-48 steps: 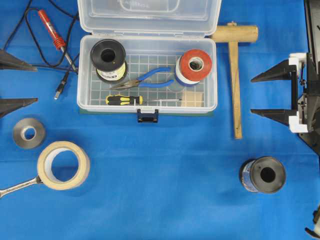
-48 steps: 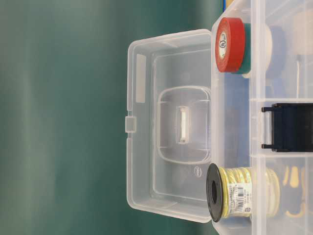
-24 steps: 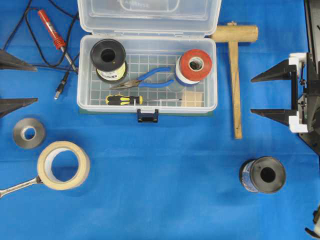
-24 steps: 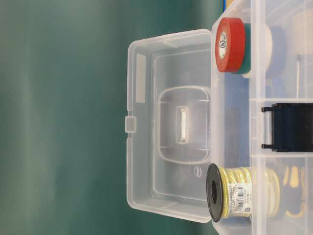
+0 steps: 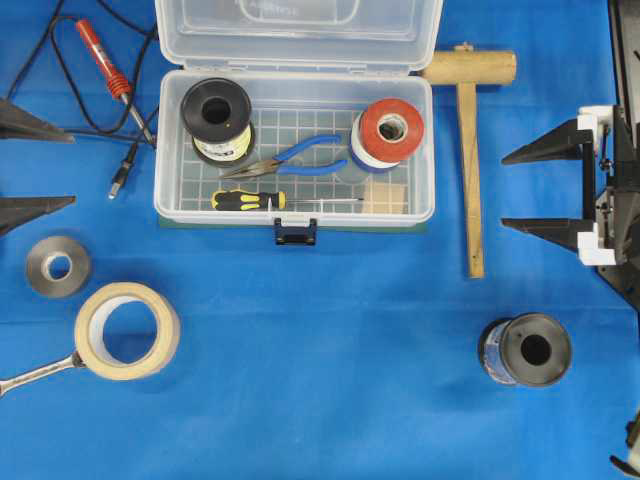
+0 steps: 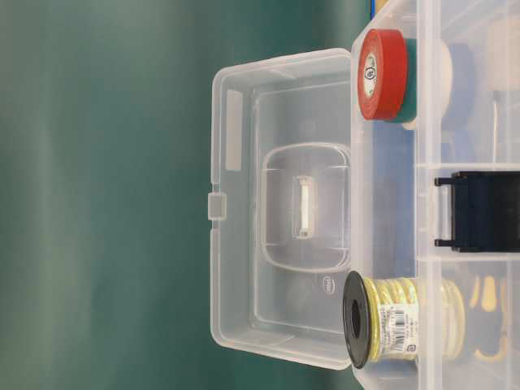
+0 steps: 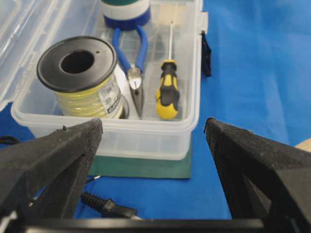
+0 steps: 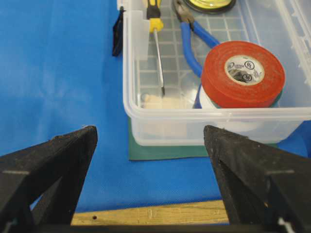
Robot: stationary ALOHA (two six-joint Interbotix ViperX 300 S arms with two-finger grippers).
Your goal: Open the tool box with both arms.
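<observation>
The clear tool box (image 5: 168,200) stands open on a green base at the top middle, its lid (image 5: 298,35) folded back and its dark blue latch (image 5: 296,232) hanging at the front. It also shows in the table-level view (image 6: 386,187), the left wrist view (image 7: 146,138) and the right wrist view (image 8: 218,124). Inside lie a yellow wire spool (image 5: 216,120), blue pliers (image 5: 300,155), a screwdriver (image 5: 250,199) and red tape (image 5: 391,130). My left gripper (image 5: 65,168) is open and empty, left of the box. My right gripper (image 5: 508,190) is open and empty, right of it.
A wooden mallet (image 5: 468,140) lies between the box and my right gripper. A soldering iron (image 5: 105,65) with cables lies at the top left. A metal ring (image 5: 57,266), a masking tape roll (image 5: 127,330), a wrench end (image 5: 35,373) and a dark spool (image 5: 527,350) lie in front.
</observation>
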